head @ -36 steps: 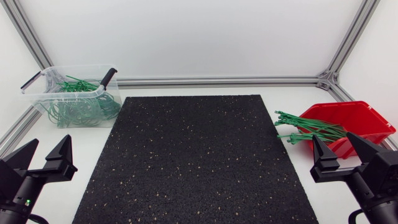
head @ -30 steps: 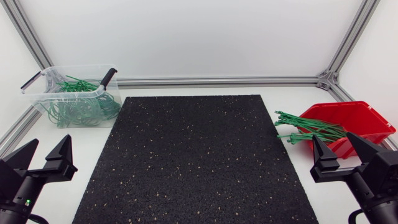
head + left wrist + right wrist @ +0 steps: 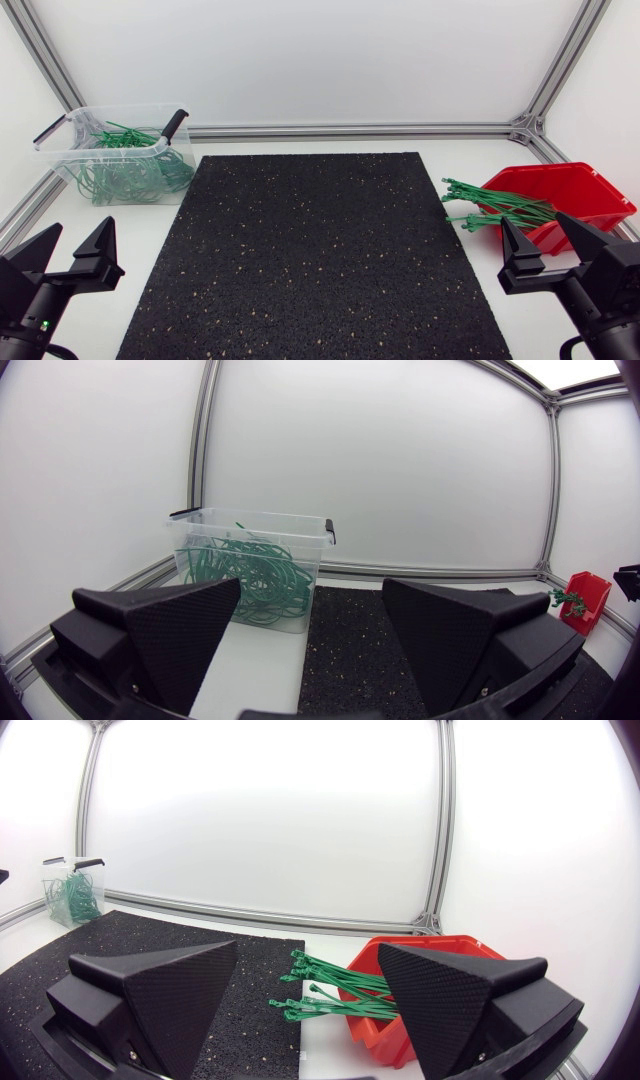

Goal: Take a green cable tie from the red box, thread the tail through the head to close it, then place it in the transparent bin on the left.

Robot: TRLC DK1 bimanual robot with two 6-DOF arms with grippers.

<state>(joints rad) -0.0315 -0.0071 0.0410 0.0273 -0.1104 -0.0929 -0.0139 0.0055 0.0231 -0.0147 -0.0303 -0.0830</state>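
Note:
The red box (image 3: 570, 198) stands at the table's right side, with a bundle of green cable ties (image 3: 492, 209) sticking out over its left edge. My right gripper (image 3: 545, 243) hangs open just in front of the box, nothing between its fingers. In the right wrist view the red box (image 3: 425, 982) and the green cable ties (image 3: 335, 993) lie ahead of the open right gripper (image 3: 305, 995). The transparent bin (image 3: 117, 152) at the back left holds closed green ties. My left gripper (image 3: 72, 250) is open and empty at the front left; the transparent bin (image 3: 250, 568) lies ahead of the left gripper (image 3: 310, 635).
A black speckled mat (image 3: 315, 250) covers the middle of the table. Aluminium frame rails (image 3: 350, 131) run along the back and the side edges. The transparent bin has black handles on its rim.

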